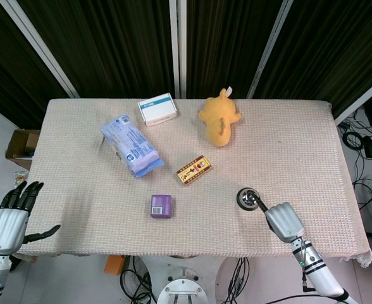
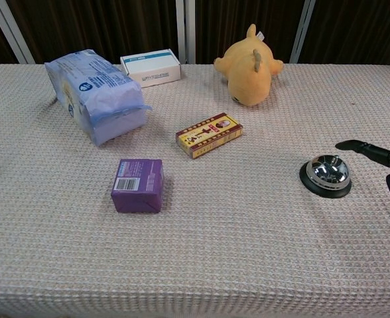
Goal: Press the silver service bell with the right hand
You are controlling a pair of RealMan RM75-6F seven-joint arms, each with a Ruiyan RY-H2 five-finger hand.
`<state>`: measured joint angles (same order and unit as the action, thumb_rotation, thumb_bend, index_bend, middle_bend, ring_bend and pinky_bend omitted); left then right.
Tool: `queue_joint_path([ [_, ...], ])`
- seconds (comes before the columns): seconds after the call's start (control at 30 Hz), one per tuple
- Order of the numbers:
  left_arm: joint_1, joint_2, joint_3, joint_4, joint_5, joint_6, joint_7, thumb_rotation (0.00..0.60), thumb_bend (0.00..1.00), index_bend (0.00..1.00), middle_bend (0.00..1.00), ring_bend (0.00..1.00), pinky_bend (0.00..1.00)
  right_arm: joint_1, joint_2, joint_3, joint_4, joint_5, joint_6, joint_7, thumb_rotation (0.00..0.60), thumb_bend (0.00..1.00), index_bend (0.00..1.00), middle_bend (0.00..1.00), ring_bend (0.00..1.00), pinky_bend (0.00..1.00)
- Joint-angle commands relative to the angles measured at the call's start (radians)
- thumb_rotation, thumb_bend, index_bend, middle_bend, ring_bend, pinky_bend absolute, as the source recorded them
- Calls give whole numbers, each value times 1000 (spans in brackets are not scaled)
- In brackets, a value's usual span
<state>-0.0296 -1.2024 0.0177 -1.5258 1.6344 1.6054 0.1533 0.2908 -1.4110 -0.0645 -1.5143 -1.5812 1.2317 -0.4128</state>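
Table, covered with a beige waffle-weave cloth, bore all items. Blue-white plastic pack lay at the far left of the group. Yellow plush toy lay near the far edge, right of centre. White box with a blue label sat at the far edge, between pack and plush. Red-and-gold carton lay tilted near the centre. Purple box sat toward the near edge, left of centre.

Silver service bell, on a black base, stood at the near right of the table. Right hand hovered just right of and nearer than the bell, holding nothing; one dark finger was extended toward the bell, its tip beside the dome in the chest view, contact not discernible. The remaining fingers appeared curled.

Left hand hung off the table's near-left corner, fingers spread and empty.
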Motion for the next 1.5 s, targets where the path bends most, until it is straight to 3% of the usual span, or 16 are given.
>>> queue_joint_path([
  [0.03, 0, 0, 0, 0, 0, -2, -1, 301, 75, 78, 104, 72, 185, -2, -6, 3, 16, -5, 2, 14, 600, 828, 0, 916, 882, 897],
  [0.37, 3, -5, 3, 7, -1, -8, -5, 301, 75, 78, 104, 72, 185, 14, -9, -7, 20, 68, -106, -35, 600, 825, 0, 920, 883, 897],
  [0.73, 3, -3, 3, 0, 11, -1, -1, 301, 75, 78, 104, 72, 185, -1, -9, 1, 21, -20, 7, 40, 600, 827, 0, 920, 883, 897],
  [1.13, 6, -1, 2, 1, 6, -4, -4, 301, 75, 78, 104, 72, 185, 12, -3, -1, 0, 89, -113, -40, 600, 824, 0, 920, 883, 897],
  [1.23, 7, 0, 2, -1, 10, 0, -3, 302, 75, 78, 104, 72, 185, 7, 7, 2, -16, 63, -77, -23, 600, 823, 0, 920, 883, 897],
  [1.4, 11, 4, 2, -9, 18, 12, 1, 301, 75, 78, 104, 72, 185, -29, 20, 22, 2, -62, 120, 98, 600, 784, 0, 910, 866, 881],
  [1.47, 13, 7, 2, -13, 19, 16, 3, 302, 75, 78, 104, 72, 185, -56, 29, 33, 30, -95, 212, 140, 600, 745, 0, 821, 786, 827],
  [1.5, 14, 9, 1, -15, 20, 18, 4, 303, 76, 78, 104, 72, 185, -71, 36, 36, 40, -98, 244, 147, 600, 689, 0, 726, 696, 772],
])
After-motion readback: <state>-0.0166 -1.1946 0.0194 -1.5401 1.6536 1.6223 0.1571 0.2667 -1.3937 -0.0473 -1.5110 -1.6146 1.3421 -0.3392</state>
